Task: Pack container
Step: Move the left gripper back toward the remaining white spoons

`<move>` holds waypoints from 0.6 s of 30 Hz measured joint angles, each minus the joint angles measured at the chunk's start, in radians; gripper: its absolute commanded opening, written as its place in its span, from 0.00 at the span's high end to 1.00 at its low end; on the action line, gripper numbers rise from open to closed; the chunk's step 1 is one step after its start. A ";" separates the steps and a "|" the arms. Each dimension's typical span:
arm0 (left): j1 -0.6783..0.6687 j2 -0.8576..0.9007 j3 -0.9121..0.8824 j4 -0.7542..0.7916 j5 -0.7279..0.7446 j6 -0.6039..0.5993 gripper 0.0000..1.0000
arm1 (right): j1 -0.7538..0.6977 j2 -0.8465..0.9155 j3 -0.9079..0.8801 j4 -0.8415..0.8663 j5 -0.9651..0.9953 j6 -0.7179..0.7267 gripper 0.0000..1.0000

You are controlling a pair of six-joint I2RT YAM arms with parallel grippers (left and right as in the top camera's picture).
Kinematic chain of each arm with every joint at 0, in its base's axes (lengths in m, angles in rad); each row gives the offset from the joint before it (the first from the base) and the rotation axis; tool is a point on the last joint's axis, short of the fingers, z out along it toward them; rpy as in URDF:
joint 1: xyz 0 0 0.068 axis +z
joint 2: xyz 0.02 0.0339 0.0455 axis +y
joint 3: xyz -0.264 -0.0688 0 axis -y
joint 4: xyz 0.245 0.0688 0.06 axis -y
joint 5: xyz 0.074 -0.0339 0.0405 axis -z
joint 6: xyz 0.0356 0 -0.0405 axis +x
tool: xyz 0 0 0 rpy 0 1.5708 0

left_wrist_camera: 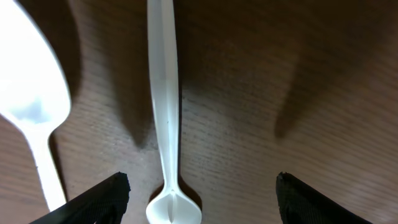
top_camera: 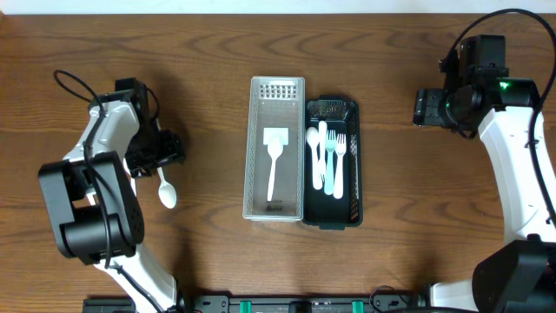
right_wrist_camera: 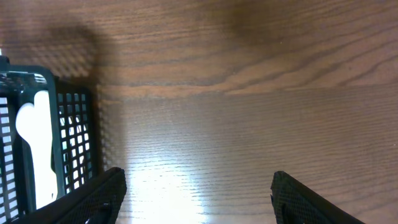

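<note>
A white plastic utensil (left_wrist_camera: 165, 93) lies on the wood table between the open jaws of my left gripper (left_wrist_camera: 202, 180), its wide end nearest the jaws. A white spoon (left_wrist_camera: 31, 93) lies just left of it, and the utensil between the jaws also shows in the overhead view (top_camera: 166, 193), below my left gripper (top_camera: 161, 155). A clear white bin (top_camera: 258, 148) holds one white spatula-like utensil (top_camera: 274, 152). The dark mesh bin (top_camera: 356, 165) beside it holds several white forks and spoons (top_camera: 326, 156). My right gripper (top_camera: 423, 109) is open and empty over bare table to the right of the bins (right_wrist_camera: 196, 177).
The dark mesh bin's corner (right_wrist_camera: 68, 124) shows at the left edge of the right wrist view, a white utensil inside it. Both arms' bases stand at the table's front edge. Cables run by each arm.
</note>
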 measured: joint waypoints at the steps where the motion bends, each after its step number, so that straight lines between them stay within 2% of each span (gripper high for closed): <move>1: 0.000 0.008 0.000 0.000 0.000 0.000 0.22 | 0.000 0.000 0.000 0.000 0.000 0.000 0.22; 12: 0.000 0.057 0.002 -0.001 0.003 0.002 0.23 | 0.000 0.000 0.000 -0.001 0.000 0.000 0.22; 18: 0.000 0.057 0.002 -0.016 0.003 0.002 0.47 | 0.000 0.000 0.000 -0.001 0.000 0.000 0.22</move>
